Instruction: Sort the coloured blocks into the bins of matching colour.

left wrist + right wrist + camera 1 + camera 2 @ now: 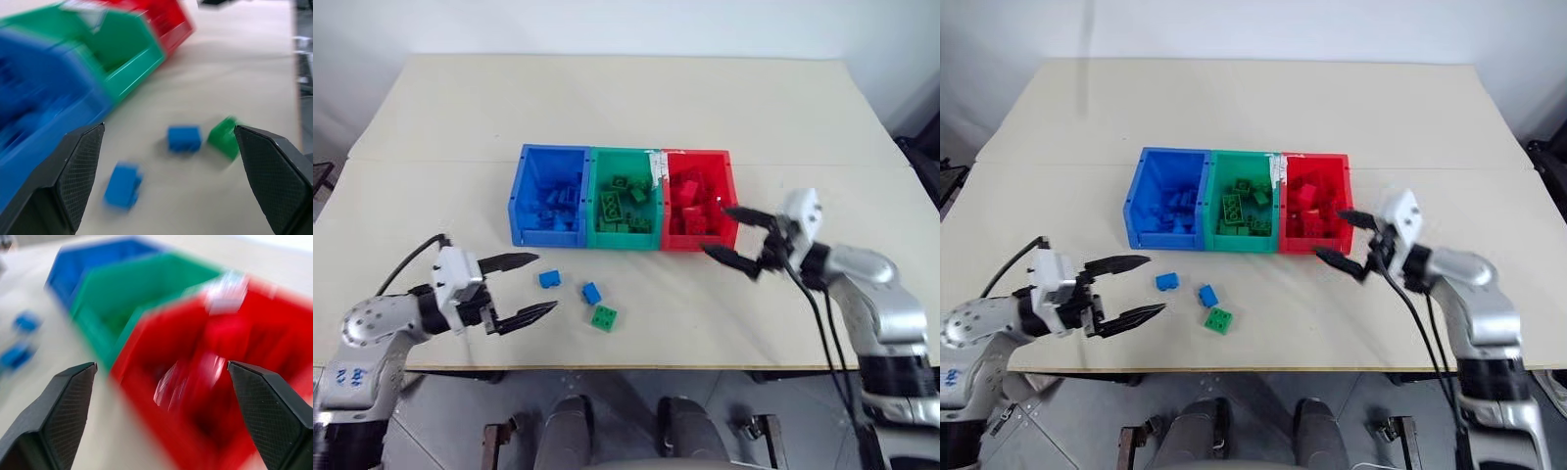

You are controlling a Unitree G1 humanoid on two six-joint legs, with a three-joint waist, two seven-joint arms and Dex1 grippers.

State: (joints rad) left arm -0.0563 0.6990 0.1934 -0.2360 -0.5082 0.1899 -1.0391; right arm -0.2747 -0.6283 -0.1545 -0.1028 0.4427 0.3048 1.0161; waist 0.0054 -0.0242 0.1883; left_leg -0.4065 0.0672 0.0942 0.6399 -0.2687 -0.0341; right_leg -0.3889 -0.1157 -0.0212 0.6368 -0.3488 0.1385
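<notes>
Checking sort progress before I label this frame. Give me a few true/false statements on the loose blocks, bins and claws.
1. Three blocks lie loose on the table. True: two blue, one green.
2. A red block lies loose in front of the bins. False: red ones sit only in the red bin.
3. The left claw holds a blue block. False: it is open and empty.
4. The green bin stands between the blue bin and the red one. True.
5. The right claw is open beside the red bin. True.
</notes>
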